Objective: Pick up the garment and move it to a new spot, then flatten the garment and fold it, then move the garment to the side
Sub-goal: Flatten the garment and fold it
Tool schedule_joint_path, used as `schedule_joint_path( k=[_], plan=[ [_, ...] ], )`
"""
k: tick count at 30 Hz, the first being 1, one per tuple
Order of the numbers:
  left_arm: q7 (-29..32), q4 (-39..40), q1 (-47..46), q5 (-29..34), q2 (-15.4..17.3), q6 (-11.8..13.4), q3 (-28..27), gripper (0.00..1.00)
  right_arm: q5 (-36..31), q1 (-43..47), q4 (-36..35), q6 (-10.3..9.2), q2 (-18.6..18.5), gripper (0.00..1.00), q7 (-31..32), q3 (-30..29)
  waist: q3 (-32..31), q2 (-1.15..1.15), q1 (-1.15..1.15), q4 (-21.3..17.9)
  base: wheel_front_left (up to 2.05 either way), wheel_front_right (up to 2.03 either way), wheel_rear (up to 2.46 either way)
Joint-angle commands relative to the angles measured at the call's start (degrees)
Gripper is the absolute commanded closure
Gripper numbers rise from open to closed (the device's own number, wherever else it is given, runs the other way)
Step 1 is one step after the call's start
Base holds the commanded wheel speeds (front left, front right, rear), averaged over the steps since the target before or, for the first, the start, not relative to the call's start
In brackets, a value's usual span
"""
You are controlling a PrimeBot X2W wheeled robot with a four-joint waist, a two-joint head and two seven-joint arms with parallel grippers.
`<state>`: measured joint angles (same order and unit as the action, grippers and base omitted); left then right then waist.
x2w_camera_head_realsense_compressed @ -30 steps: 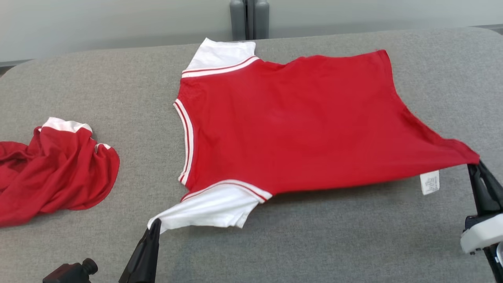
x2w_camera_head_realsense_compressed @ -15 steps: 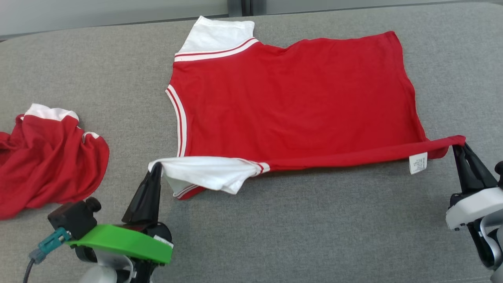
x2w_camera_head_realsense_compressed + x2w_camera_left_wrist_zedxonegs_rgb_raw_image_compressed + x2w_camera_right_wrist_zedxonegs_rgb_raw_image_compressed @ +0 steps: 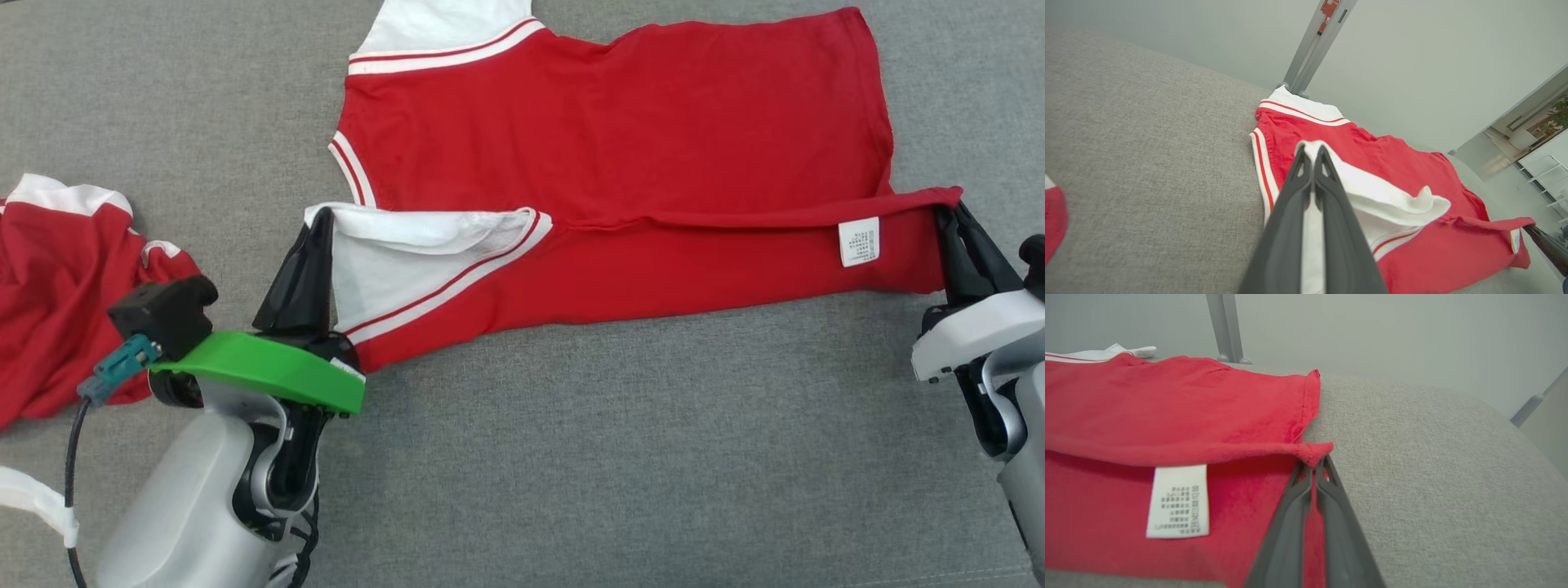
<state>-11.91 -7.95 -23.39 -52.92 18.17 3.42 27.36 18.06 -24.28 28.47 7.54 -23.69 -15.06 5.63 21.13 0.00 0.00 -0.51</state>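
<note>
Red white-sleeved garment (image 3: 620,147), near edge folded over, both jaws clenched on it

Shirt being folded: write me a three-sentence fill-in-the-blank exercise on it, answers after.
1. The left pincer holds the shirt by its ____ sleeve.
2. The right pincer is ____ on the hem corner, beside the label.
3. A crumpled second shirt lies to the ____ of the left pincer.

Missing words: white; shut; left.
</note>
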Motion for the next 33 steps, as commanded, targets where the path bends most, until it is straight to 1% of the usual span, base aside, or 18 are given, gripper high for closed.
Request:
schedule_joint_path(
  k=[1, 4, 5, 6, 7, 8, 9, 12, 15, 19, 24, 27, 30, 33],
  plan=[
    [-0.4, -1.2, -1.8, 0.8, -0.3, -0.6, 0.3, 1.00, 0.0, -1.2, 0.4, -0.10, 0.0, 1.00, -0.2, 0.2, 1.0, 0.00, 0.00, 0.2, 0.00, 0.00, 0.00],
    [-0.8, -3.7, -3.9, 2.2, -0.6, -1.1, 0.9, 1.00, 0.0, -2.4, 1.1, -0.10, 0.1, 1.00, -0.2, 0.7, 1.5, 0.00, 0.00, 0.1, 0.00, 0.00, 0.00],
    [-1.0, -4.8, -4.6, 2.6, -0.8, -1.3, 1.0, 0.98, 0.0, -2.7, 1.4, -0.10, 0.1, 1.00, -0.2, 0.9, 1.6, 0.00, 0.00, 0.1, 0.00, 0.00, 0.00],
    [-1.2, -5.6, -5.0, 3.1, -0.9, -1.5, 1.3, 0.90, 0.1, -3.0, 1.6, -0.10, 0.2, 1.00, -0.2, 1.0, 1.6, 0.00, 0.00, 0.1, 0.00, 0.00, 0.00],
    [-1.3, -6.7, -5.5, 3.4, -1.2, -1.6, 1.5, 0.63, 0.2, -3.3, 1.8, -0.10, 0.3, 0.83, -0.2, 1.2, 1.6, 0.00, 0.00, 0.1, 0.00, 0.00, 0.00],
    [-1.5, -7.6, -5.9, 3.7, -1.4, -1.8, 1.5, 0.52, 0.3, -3.4, 1.9, -0.10, 0.4, 0.57, -0.2, 1.4, 1.5, 0.00, 0.00, 0.1, 0.00, 0.00, 0.00],
    [-1.7, -8.6, -6.2, 4.0, -1.7, -1.8, 1.6, 0.00, 0.5, -3.4, 2.0, -0.10, 0.4, 0.00, -0.2, 1.7, 1.4, 0.00, 0.00, 0.1, 0.00, 0.00, 0.00],
    [-2.3, -10.3, -6.6, 4.7, -2.7, -2.1, 1.2, 0.00, 0.2, -2.8, 1.3, -0.10, 0.3, 0.00, -0.2, 1.1, 0.6, 0.00, 0.00, 0.1, 0.00, 0.00, 0.00],
    [-2.9, -10.4, -4.6, 5.7, -2.8, -2.5, 0.7, 0.00, -0.6, -0.9, -0.4, -0.10, 0.8, 0.00, -0.2, -0.6, -0.6, 0.00, 0.00, 0.1, 0.00, 0.00, 0.00],
    [-3.3, -9.0, 1.1, 5.9, -3.3, -1.5, -0.9, 0.00, -1.4, 2.8, -4.1, -0.10, 1.8, 0.00, -0.1, -3.8, -2.8, 0.00, 0.00, -0.3, 0.00, 0.00, 0.00],
    [-2.0, -9.4, 9.1, 3.4, -4.2, -0.2, -0.6, 0.00, -2.0, 7.9, -7.2, -0.10, 3.4, 0.00, -0.2, -5.9, -4.8, 0.00, 0.00, -0.8, 0.00, 0.00, 0.00],
    [-0.9, -10.7, 10.4, 1.6, -5.2, -0.2, -0.6, 0.00, -2.1, 9.6, -7.8, -0.10, 4.2, 0.00, -0.2, -6.1, -5.1, 0.00, 0.00, -0.8, 0.00, 0.00, 0.00],
    [0.3, -13.4, 9.3, 1.2, -5.6, -0.3, -0.3, 0.00, -1.9, 10.2, -7.8, -0.10, 4.6, 0.00, -0.2, -5.9, -5.2, 0.00, 0.00, -1.0, 0.00, 0.00, 0.00],
    [2.7, -16.4, 8.2, 1.1, -5.7, 0.4, 0.5, 0.00, -1.8, 10.1, -7.5, -0.10, 4.6, 0.00, -0.2, -5.4, -5.0, 0.00, 0.00, -1.4, 0.00, 0.00, 0.00]
  ],
)
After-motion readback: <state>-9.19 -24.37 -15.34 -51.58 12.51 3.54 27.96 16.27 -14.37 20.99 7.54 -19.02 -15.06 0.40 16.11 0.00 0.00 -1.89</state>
